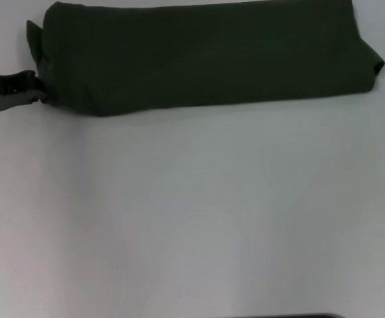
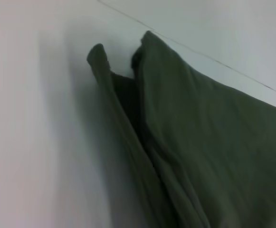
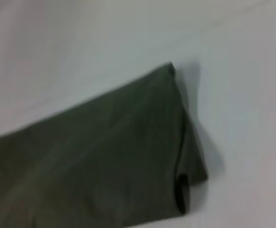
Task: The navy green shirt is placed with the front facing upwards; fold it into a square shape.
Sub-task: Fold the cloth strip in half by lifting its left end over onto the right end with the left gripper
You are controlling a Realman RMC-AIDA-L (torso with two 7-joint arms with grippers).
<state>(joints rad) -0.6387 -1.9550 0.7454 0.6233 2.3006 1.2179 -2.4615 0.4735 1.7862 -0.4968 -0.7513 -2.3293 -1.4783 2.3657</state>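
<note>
Olive-green cotton lay in a long band across the far side of the white table [image 1: 192, 218]: the navy green shirt [image 1: 205, 56], already folded lengthwise so that only plain fabric showed, with no lettering visible. It sat toward twelve o'clock in the head view, its long axis running from nine o'clock to three o'clock, tilted slightly so the nine-o'clock end dipped nearer the robot. That narrow band shape looked like a halfway stage, and my judgement was that one or two crosswise folds remained before it would make a square. The left gripper [image 1: 40, 93] reached in from nine o'clock and met the shirt's near corner at that end, where a loose flap stuck up and out past the main fold; it seemed placed there to catch the end layers for the next fold. Whether its fingers were spread, pressed together or pinching cloth could not be told, since the tips merged with the dark fabric. The left wrist view showed the stacked layers [image 2: 142, 142] of that end parting slightly, which suggested a grip would need to gather all of them together. The right gripper did not appear in any view; the right wrist view only looked down on the shirt's other end [image 3: 176, 142], with its rolled corner resting on the table.
</note>
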